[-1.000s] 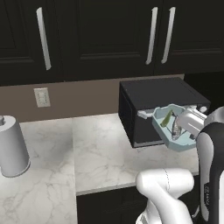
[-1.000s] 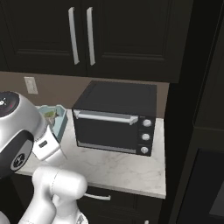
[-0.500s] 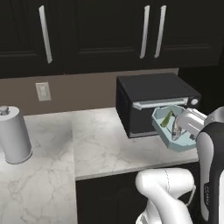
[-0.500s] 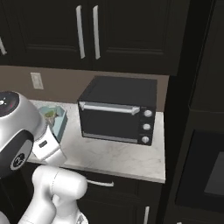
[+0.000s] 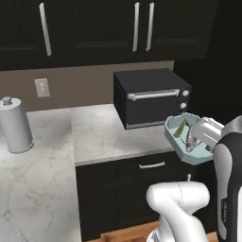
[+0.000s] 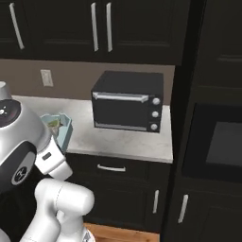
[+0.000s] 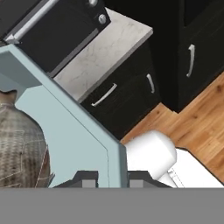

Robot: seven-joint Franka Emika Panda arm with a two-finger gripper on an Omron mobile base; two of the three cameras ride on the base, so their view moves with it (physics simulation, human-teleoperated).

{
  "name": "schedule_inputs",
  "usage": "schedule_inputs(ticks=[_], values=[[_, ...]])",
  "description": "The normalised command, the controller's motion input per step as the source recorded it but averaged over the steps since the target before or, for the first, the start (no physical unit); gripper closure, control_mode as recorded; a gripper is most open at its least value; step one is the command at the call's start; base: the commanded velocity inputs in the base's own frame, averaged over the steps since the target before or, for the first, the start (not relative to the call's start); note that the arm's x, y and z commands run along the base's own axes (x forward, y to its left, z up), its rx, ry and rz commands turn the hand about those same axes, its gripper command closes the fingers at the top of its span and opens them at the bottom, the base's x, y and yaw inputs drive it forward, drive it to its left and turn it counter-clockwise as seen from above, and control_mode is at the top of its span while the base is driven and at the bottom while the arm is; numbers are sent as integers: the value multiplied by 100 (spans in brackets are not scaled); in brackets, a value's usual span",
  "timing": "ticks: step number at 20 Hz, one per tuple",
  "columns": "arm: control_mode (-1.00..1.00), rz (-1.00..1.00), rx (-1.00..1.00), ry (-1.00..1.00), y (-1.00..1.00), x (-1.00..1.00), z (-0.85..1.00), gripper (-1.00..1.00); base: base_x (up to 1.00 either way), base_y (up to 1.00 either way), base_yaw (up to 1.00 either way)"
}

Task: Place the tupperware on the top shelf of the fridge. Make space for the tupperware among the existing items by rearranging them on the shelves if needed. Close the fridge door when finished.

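A grey canister (image 5: 14,125) stood at the left of the table (image 5: 94,137), the black toaster oven (image 5: 151,97) to its right. Further right, the claw (image 7: 108,181) was pinched onto the tupperware (image 5: 189,139) rim, holding it aloft off the table's edge. Carrying step; next it likely needs to reach the fridge.

A home kitchen: dark upper cabinets (image 5: 94,28) with vertical silver bar handles run above a white marbled counter (image 5: 99,132), where a black toaster oven (image 6: 126,108) sits beside a grey canister (image 5: 15,125). A wall outlet (image 5: 41,88) marks the brown backsplash, dark drawers sit below, and wood flooring (image 7: 192,127) lies underfoot.
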Motion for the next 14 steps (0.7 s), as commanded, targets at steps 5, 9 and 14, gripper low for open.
schedule_inputs(ticks=[5, 9, 14], values=[[100, 0, 0, 0, 0, 0, 0, 100, -47, -31, -35], [100, 0, 0, 0, 0, 0, 0, 100, -26, -58, -52], [100, 0, 0, 0, 0, 0, 0, 100, -8, -69, -55]])
